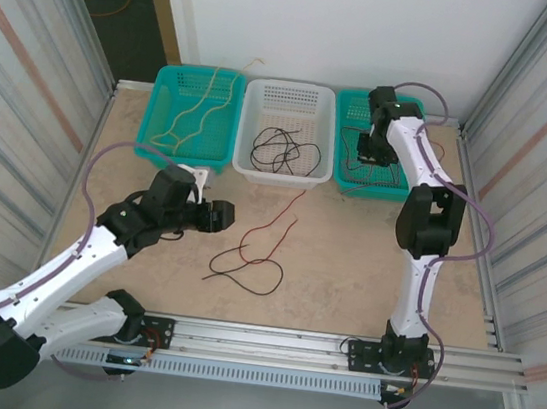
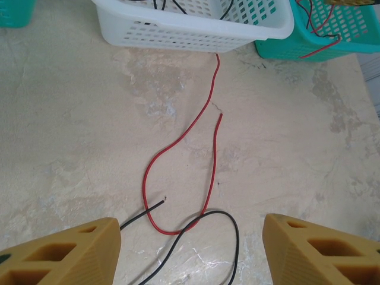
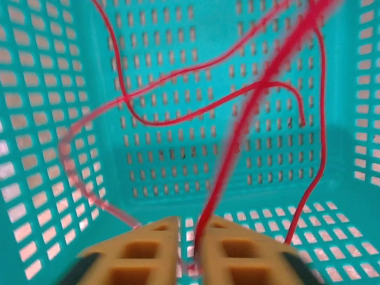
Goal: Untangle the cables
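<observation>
While the right gripper (image 3: 188, 221) hangs inside the teal basket (image 3: 148, 166), its fingers (image 3: 148, 246) stand only slightly parted, with a red cable (image 3: 237, 136) (blurred here) running down through the slit, thinner than the gap. The left gripper (image 2: 191, 219) hovers wide open and empty above the table (image 2: 71, 130), where a second red cable (image 2: 215, 154) crosses a black cable (image 2: 236, 237) just beneath it.

Reaching toward 1 o'clock with the left arm (image 1: 73, 269), left end effector (image 1: 231, 217) with jaws wide apart, and toward 12 o'clock with the right arm (image 1: 416, 274), elbow bent high, right end effector (image 3: 189, 228) pointed down, jaws a narrow gap apart.
</observation>
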Tool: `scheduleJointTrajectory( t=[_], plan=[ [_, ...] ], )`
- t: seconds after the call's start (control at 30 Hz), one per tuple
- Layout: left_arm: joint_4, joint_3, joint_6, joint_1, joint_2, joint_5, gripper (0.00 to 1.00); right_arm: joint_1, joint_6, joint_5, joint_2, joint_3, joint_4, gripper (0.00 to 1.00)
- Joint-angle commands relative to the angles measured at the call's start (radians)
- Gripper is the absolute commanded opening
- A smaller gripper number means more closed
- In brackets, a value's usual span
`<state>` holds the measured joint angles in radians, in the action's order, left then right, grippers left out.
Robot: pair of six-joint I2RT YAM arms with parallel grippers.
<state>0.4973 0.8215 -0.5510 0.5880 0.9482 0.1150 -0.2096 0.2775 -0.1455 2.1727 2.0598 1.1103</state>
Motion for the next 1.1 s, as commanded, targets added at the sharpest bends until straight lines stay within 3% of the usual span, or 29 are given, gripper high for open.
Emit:
scheduleJointTrajectory(
  t=[0.0,0.03,0.07,0.37,0.47,0.67,0.83,1.07],
  plan=[
    [-0.016,-0.007,-0.003,-0.005,-0.019,0.015,0.66,-0.014,0.013,-0.068,-0.019,-0.002,0.038,0.41],
    [-0.016,-0.003,-0.002,-0.005,-0.018,0.017,0.67,-0.016,0.017,-0.077,-0.038,-0.009,0.031,0.51],
    [-0.014,0.001,0.001,-0.005,-0.017,0.017,0.68,-0.016,0.02,-0.081,-0.065,-0.014,0.023,0.54],
    [-0.029,-0.009,-0.013,-0.005,0.01,0.033,0.69,-0.061,0.021,-0.009,-0.325,-0.05,0.011,0.58],
    [-0.062,-0.05,-0.05,-0.004,0.017,0.048,0.69,-0.128,0.01,0.037,-0.436,-0.159,-0.045,0.6],
    [-0.075,-0.079,-0.073,0.017,0.085,0.077,0.66,-0.342,0.095,0.23,-0.602,-0.548,-0.273,0.6],
    [-0.082,-0.104,-0.094,0.036,0.17,0.088,0.59,-0.434,0.304,0.341,-0.612,-0.827,-0.495,0.56],
    [-0.085,-0.125,-0.122,0.068,0.241,0.088,0.48,-0.46,0.415,0.324,-0.529,-0.907,-0.618,0.54]
  ],
)
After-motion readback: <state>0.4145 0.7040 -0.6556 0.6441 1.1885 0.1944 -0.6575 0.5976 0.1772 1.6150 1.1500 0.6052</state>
